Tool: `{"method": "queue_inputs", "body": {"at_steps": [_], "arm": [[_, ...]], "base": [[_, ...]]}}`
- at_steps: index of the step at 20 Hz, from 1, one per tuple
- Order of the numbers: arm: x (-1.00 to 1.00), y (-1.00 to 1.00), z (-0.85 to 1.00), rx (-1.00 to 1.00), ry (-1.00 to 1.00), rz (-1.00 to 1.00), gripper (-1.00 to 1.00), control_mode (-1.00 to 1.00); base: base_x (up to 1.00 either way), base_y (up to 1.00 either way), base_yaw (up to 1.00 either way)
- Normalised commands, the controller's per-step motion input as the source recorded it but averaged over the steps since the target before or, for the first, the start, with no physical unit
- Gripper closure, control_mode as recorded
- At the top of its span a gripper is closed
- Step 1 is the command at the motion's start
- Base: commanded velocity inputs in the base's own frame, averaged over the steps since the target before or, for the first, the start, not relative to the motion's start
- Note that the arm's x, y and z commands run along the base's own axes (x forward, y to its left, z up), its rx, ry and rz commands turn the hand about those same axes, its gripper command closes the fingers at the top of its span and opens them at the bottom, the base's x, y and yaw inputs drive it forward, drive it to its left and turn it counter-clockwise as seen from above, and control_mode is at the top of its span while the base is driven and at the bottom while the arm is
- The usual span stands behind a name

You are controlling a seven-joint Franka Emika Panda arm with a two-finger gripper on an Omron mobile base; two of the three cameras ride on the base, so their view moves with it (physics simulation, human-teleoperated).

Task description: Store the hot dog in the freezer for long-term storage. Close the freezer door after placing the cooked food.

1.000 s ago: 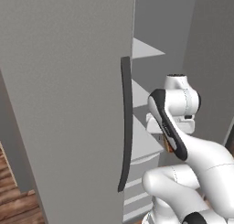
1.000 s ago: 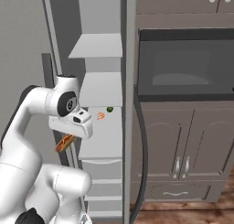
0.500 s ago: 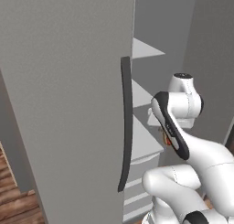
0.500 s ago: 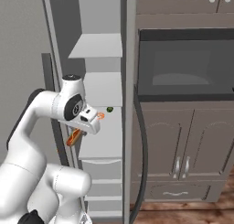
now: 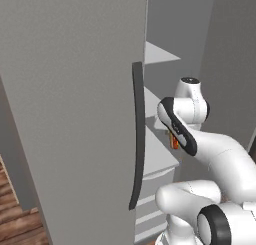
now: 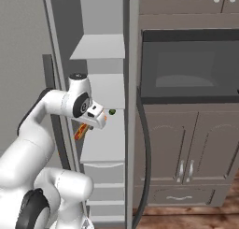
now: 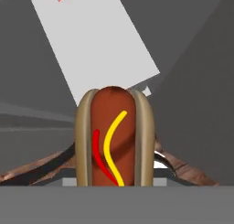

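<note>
Arm raised, hot dog (image 7: pixel 113 136) stripes close-up

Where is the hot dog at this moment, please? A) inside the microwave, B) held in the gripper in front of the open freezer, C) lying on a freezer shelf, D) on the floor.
B: the hot dog sits clamped in the gripper, raised before the freezer shelves, not resting on any of them.
</note>
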Motion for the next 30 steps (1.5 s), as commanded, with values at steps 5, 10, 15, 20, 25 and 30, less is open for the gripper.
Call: {"method": "queue_inputs", "body": {"at_steps": [5, 10, 15, 20, 25, 30], "arm": [[0.42, 0.0, 0.0, 0.11, -0.06, 0.0, 1.0, -1.0], [0.46, 0.0, 0.0, 0.07, -0.07, 0.0, 1.0, -1.0], [0.5, 0.0, 0.0, 0.07, -0.01, 0.0, 1.0, -1.0], [0.49, 0.01, 0.0, 0.03, -0.02, 0.0, 1.0, -1.0], [0.47, 0.11, 0.01, 0.04, 0.0, 0.0, 1.0, -1.0], [0.57, 0.21, 0.0, 0.0, 0.0, -0.04, 1.0, -1.0]], "base": [[0.0, 0.0, 0.0], [0.0, 0.0, 0.0], [0.0, 0.0, 0.0], [0.0, 0.0, 0.0], [0.0, 0.0, 0.0], [0.0, 0.0, 0.0]]}}
